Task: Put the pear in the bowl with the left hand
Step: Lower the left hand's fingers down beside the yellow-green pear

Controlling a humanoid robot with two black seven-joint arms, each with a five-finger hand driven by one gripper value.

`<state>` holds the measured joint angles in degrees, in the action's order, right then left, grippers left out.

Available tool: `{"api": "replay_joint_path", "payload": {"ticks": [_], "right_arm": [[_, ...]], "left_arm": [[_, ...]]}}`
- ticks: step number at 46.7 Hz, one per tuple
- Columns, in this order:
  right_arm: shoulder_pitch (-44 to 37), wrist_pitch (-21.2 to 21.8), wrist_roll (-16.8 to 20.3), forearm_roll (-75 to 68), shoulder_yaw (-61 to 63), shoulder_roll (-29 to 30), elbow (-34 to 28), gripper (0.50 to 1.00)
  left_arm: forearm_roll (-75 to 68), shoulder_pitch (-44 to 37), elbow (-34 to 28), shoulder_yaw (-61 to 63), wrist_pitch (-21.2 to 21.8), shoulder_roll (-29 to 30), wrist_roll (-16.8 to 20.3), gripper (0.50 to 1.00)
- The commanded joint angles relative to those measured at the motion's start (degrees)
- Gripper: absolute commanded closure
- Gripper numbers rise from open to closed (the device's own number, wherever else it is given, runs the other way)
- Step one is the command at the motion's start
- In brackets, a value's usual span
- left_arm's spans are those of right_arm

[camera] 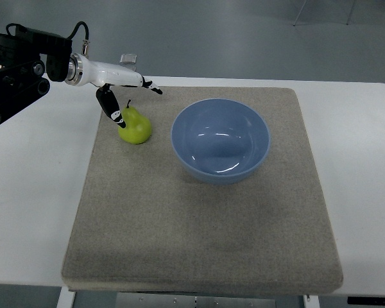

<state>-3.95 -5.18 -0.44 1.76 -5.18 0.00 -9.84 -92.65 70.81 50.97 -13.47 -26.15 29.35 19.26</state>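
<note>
At about ten o'clock on the grey mat [199,224], the pear [135,128] stands upright with its stem pointing up and away, near the mat's far-left corner. At three o'clock from the pear, close beside it but not touching, sits the blue bowl [221,140], which holds nothing. The mat lies on the white bench [32,199].

The left robot hand [124,92] reaches in from the picture's upper left and hovers over the pear's nine-to-twelve o'clock side. Its fingers are spread and hold nothing: one dark-tipped finger [110,106] angles down to the pear's left shoulder and appears to meet or nearly meet the skin, while another extends toward two o'clock, clear of the fruit. Actual contact cannot be confirmed. The right arm is not visible.

Assessment of the item: the pear looks smooth and slightly glossy, so a slippery surface should be expected. It appears firm and probably light; real fruit or replica cannot be determined. The tapering neck offers poor purchase and would tend to squeeze upward out of a closing grip. Recommended hold: around the broad lower belly, fingers on opposite flanks, thumb opposing, with moderate pressure to avoid bruising. The rounded base may roll if nudged before closure. The transfer to the bowl is short.
</note>
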Motion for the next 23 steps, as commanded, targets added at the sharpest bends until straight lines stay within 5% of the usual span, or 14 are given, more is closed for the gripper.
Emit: {"api": "replay_joint_path", "payload": {"ticks": [1, 23], "right_arm": [[0.0, 0.0, 0.0, 0.0, 0.0, 0.0, 0.0, 0.576], [0.0, 0.1, -0.1, 0.0, 0.0, 0.0, 0.0, 0.576]], "left_arm": [[0.0, -1.1, -0.2, 0.0, 0.4, -1.0, 0.2, 0.508], [-0.1, -2.4, -0.7, 0.1, 0.6, -1.1, 0.1, 0.510]]}}
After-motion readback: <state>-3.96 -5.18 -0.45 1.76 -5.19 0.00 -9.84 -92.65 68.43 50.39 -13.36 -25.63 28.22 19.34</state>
